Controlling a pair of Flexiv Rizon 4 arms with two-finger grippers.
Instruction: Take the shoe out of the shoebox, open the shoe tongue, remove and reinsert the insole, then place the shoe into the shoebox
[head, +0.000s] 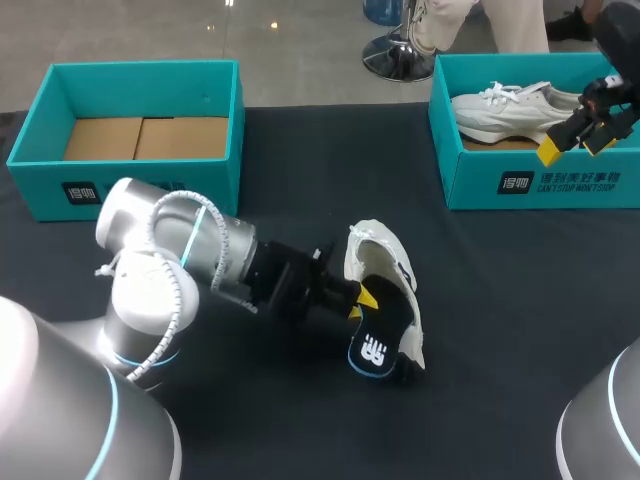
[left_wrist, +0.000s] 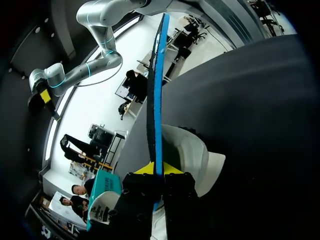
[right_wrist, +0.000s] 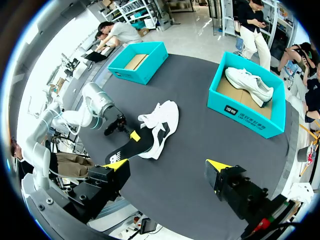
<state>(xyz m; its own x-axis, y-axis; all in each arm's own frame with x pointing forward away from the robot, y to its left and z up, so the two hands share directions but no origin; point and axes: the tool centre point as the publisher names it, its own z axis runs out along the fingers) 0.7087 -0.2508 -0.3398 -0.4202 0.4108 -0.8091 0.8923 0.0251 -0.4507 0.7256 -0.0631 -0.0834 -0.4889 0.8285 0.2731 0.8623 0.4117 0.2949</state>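
The white shoe (head: 372, 252) stands upright on the black table (head: 500, 300), near the middle, outside both boxes. The black insole (head: 378, 345) with a blue edge lies against the shoe's opening; we cannot tell how deep it sits inside. Our left tool (head: 362, 298) is clenched on the insole, with a yellow tip on each face of it, as the left wrist view shows. Our right tool (head: 574, 143) hangs released, fingers wide apart, above the right shoebox (head: 540, 185), where a second white shoe (head: 510, 105) lies. The left shoebox (head: 150, 180) stands at the far left and shows its brown cardboard floor.
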